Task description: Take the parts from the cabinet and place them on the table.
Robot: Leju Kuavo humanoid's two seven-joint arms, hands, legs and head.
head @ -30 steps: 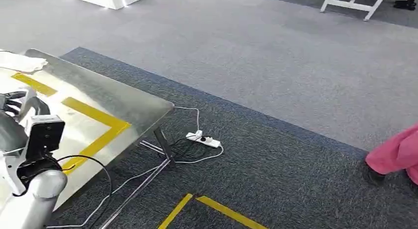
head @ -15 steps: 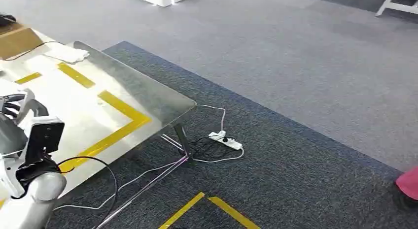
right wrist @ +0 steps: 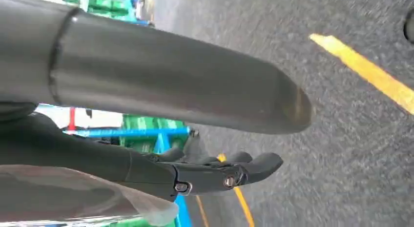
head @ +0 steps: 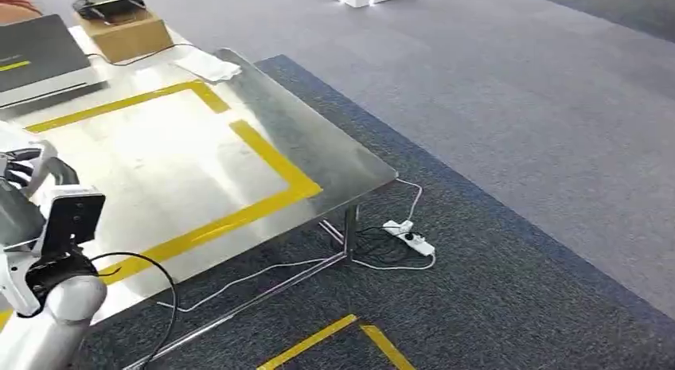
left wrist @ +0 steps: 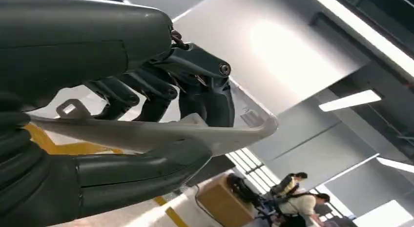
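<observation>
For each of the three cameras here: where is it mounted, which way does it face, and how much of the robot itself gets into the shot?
Head view: high on the body, looking down at the steel table and carpet; left arm and left hand show.
Left wrist view: behind the left hand, which grips a pale flat part.
Right wrist view: behind the right hand, facing carpet with a yellow floor line.
Shared: head and left wrist views both show the table's yellow tape.
</observation>
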